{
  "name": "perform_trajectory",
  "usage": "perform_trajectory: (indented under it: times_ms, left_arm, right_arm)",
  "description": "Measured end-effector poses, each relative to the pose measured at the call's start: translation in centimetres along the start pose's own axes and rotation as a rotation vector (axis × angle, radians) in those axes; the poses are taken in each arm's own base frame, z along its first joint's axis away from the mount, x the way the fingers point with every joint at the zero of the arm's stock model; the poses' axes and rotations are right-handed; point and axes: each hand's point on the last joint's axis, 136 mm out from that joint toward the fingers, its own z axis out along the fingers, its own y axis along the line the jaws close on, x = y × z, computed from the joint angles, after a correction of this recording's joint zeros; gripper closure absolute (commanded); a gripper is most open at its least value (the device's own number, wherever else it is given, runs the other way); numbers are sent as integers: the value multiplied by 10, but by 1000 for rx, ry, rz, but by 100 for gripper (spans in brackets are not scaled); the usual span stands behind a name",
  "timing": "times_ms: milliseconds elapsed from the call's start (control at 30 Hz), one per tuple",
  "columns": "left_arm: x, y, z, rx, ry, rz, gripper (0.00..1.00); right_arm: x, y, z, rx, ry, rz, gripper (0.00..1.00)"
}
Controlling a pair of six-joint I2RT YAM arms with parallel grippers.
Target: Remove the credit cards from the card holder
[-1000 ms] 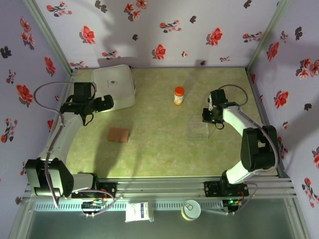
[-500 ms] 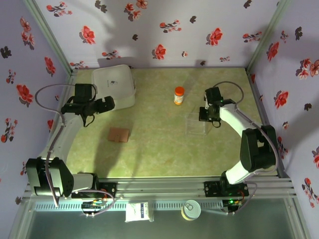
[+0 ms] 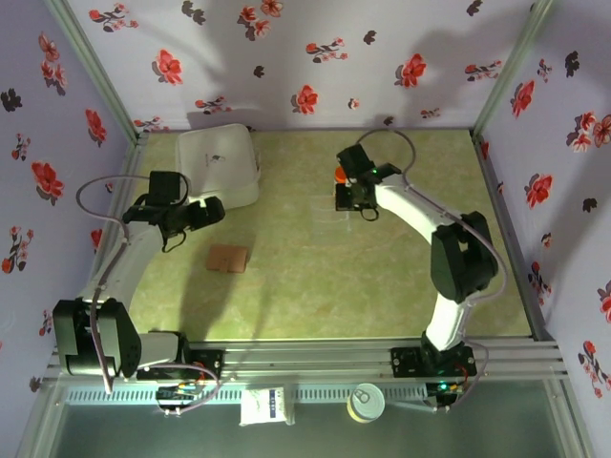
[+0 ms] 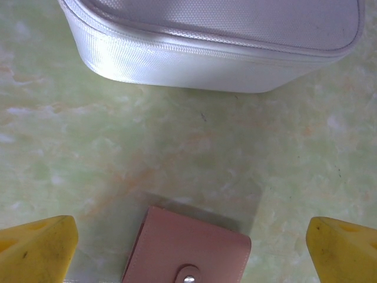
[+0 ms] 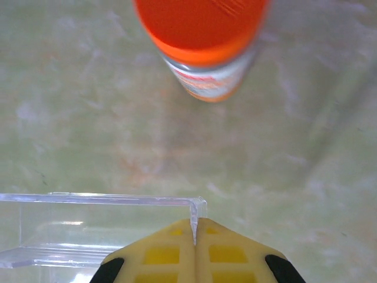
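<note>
right hand (image 5: 195, 231) seemingly gripping box (image 5: 94, 199), holder (image 4: 194, 247) closed

A white square container (image 3: 220, 162) lies far left on the green table (image 3: 286, 286); an orange-capped bottle (image 5: 203, 35) (label blurred) stands near a clear plastic box (image 5: 88, 199).

Top external view: set high behind the arm bases, looking down on the whole table (image 3: 305, 286). Left wrist view: close above the card holder (image 4: 187, 253) and white container (image 4: 218, 41), both seen small at the overhead view's left. Right wrist view: close on the orange-capped bottle (image 5: 203, 41) and clear box (image 5: 100, 199), at the overhead view's centre-back.
</note>
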Motion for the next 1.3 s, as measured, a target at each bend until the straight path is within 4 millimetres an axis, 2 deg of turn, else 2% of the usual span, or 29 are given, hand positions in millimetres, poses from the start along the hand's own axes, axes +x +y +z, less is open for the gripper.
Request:
perform_trajectory:
  times_ms: [167, 267, 433, 700, 900, 1167, 1300]
  left_arm:
    - [2, -2, 2, 16, 5, -17, 0]
    - [3, -3, 3, 25, 9, -25, 0]
    - [7, -3, 5, 28, 18, -29, 0]
    - [7, -3, 5, 29, 18, -29, 0]
    - [8, -2, 6, 28, 20, -30, 0]
    - [13, -2, 8, 30, 33, -31, 0]
    - [14, -2, 9, 34, 40, -32, 0]
  right_arm:
    - [-23, 26, 19, 7, -8, 13, 100]
    - [-34, 33, 31, 19, -7, 26, 100]
    - [-46, 36, 51, 51, 1, 42, 100]
    - [-60, 39, 71, 85, 0, 40, 100]
    - [-62, 39, 77, 99, 8, 36, 98]
    - [-62, 39, 79, 100, 10, 34, 90]
    - [-66, 41, 76, 95, 0, 27, 91]
